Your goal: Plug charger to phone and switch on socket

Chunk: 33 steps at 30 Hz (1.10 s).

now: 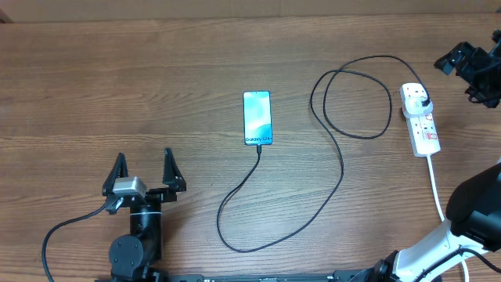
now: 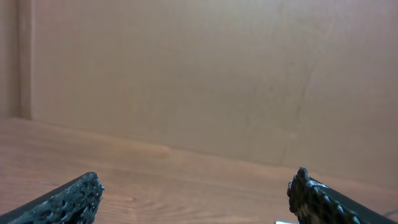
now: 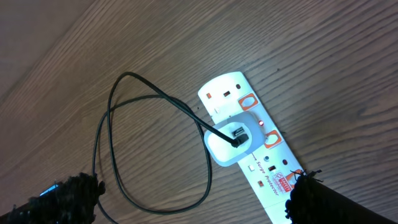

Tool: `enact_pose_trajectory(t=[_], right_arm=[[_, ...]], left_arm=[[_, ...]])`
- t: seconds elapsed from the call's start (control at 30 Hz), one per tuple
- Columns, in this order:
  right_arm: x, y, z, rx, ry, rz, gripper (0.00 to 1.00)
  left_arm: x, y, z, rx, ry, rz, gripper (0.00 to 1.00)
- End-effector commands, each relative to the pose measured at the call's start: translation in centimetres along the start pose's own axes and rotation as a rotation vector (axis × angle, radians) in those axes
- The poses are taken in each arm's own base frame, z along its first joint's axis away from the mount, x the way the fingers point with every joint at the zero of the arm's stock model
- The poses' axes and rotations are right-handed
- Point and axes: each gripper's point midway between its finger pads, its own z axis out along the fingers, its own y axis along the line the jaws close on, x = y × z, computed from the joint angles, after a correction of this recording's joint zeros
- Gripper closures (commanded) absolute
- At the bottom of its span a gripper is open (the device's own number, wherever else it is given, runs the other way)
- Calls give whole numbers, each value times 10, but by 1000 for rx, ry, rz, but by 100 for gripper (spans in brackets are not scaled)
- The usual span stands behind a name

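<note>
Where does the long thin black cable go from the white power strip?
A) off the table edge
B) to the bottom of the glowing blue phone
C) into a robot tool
B: the long thin black cable loops from the white power strip to the bottom edge of the slim glowing blue phone.

Overhead camera looked straight down on the table (image 1: 117, 78) from well above and took in the whole work surface. Left wrist camera sat well above the wood, facing almost level across it toward a plain tan panel (image 2: 217, 81); the left gripper (image 2: 198, 180) framed its lower corners. Right wrist camera pointed steeply down, close over the socket (image 3: 249, 134) and a loop of the charger (image 3: 186, 111), with the right gripper (image 3: 199, 182) at its bottom edge. Overhead and right wrist shared socket and loop; overhead and left wrist shared wood, a sliver of the phone and a bit of cable.
</note>
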Motion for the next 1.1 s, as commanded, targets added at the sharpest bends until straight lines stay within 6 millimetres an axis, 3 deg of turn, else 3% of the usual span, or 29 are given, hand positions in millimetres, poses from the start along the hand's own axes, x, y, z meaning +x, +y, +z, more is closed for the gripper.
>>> enact_pose_trajectory(t=[0.0,0.33,0.6,1.07], right_arm=[[-8,8,-11,-9,-40,-12,0],[-8,8,-11,-9,-40,-12,0],[-8,8,-11,-9,-40,-12,0],[-8,8,-11,-9,-40,-12,0]], left_arm=[[-3,9,-1,-37,-15,35,0],[36,21,-8,-59,147,74,0],[56,27,-17,-58,232,72,0],[58,23,-17,-27,241,156,1]])
